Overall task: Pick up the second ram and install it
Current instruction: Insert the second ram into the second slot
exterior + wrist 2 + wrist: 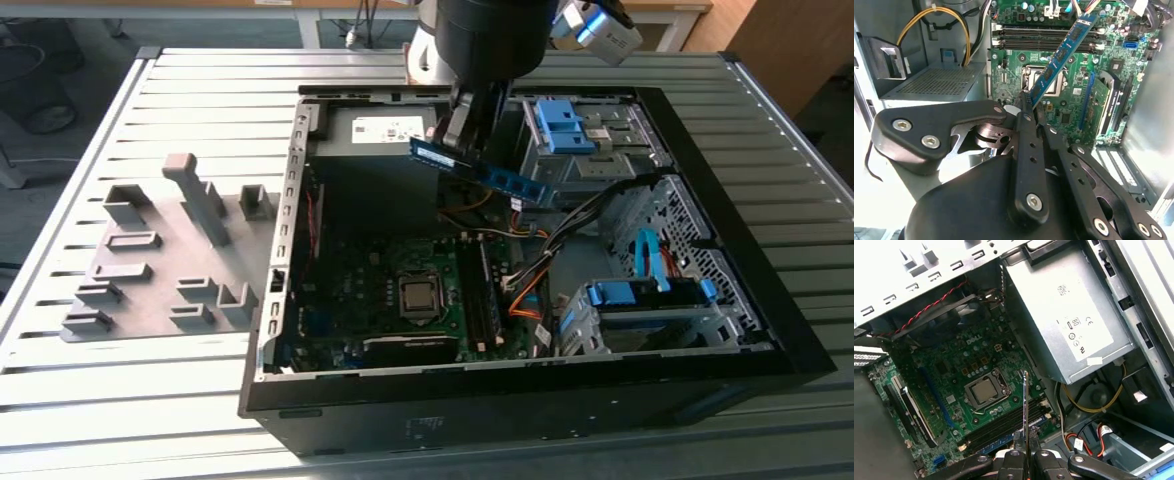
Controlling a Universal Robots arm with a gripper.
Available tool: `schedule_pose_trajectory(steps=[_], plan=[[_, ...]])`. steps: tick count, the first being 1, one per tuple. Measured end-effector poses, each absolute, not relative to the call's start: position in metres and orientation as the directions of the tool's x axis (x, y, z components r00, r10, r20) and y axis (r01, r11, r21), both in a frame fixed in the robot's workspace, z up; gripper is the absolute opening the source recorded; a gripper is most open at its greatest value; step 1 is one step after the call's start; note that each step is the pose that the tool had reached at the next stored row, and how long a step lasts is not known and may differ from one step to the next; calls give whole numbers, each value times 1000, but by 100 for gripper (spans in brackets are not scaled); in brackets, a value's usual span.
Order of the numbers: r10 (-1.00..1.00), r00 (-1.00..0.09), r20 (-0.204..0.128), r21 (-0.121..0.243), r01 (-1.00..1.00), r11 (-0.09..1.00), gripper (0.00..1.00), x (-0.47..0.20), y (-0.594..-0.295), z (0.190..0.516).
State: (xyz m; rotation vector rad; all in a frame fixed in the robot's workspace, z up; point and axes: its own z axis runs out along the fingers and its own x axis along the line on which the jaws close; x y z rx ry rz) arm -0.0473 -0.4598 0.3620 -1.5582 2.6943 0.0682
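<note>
Tilted second ram (pixel 1059 57) clamped near its middle in gripper (pixel 1030 114), seemingly above motherboard (pixel 1114 65).

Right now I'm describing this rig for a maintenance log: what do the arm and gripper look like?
The arm ends in a thick, matte black cylinder, with a small pale box mounted beside it. The gripper is black too: flat, rounded-edged linkage bars joined by silver screw heads, narrowing to slim fingers.

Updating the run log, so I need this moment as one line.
gripper: shut on second ram | ram: in the air, tilted, over motherboard in open case | installed: not yet
</note>
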Motion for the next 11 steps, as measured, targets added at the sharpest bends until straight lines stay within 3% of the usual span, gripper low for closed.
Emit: schedule_pose_trajectory(steps=[11], plan=[[-816,-575,-47,24,-818,575,14,-47,-460,362]])
